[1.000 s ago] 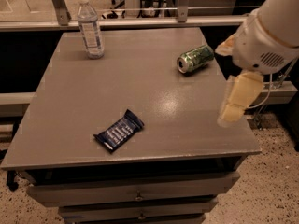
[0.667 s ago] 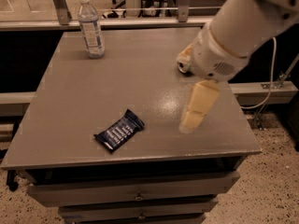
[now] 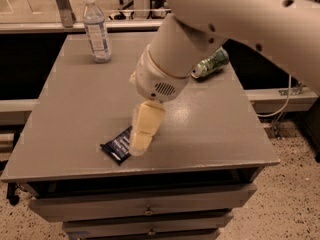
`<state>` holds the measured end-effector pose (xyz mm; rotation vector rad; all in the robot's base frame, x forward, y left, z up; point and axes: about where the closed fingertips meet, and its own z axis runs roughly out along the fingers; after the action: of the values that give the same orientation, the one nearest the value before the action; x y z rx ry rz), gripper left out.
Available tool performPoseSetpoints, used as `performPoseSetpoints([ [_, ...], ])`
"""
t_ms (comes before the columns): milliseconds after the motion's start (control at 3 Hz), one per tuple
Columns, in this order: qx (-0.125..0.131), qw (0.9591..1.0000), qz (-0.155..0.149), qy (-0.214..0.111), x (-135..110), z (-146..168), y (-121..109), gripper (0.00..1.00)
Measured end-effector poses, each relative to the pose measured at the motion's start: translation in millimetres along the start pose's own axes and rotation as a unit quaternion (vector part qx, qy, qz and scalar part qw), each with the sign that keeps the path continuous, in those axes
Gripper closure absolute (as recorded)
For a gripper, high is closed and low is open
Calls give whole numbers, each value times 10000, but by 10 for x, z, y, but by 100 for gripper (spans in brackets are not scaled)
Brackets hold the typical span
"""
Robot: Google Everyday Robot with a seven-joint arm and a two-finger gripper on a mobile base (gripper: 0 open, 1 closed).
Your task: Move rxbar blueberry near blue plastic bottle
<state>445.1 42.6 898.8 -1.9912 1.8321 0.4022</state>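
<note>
The rxbar blueberry (image 3: 116, 145), a flat dark navy bar with pale lettering, lies near the front edge of the grey table (image 3: 70, 109), partly hidden behind my gripper. My gripper (image 3: 141, 143) hangs from the big white arm, its pale tips right over the bar's right end. The blue plastic bottle (image 3: 97, 29), clear with a white cap, stands upright at the table's far left corner, well away from the bar.
A green metal can (image 3: 212, 63) lies on its side at the table's far right, partly behind my arm. Drawers (image 3: 145, 209) sit under the tabletop. A railing runs behind the table; speckled floor lies to the right.
My arm has swung left from the table's right side and come down over the bar. Bar, bottle and can have not moved.
</note>
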Motion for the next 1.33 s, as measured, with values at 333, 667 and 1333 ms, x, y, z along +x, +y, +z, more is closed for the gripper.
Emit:
performPoseSetpoints([
  [333,-170,9998,83,-1,-59,267,-21,0],
  [667,-303,9992,269,7,25,446,-58,0],
  [1333,-491,9977,462,-2,158,650,-32,41],
])
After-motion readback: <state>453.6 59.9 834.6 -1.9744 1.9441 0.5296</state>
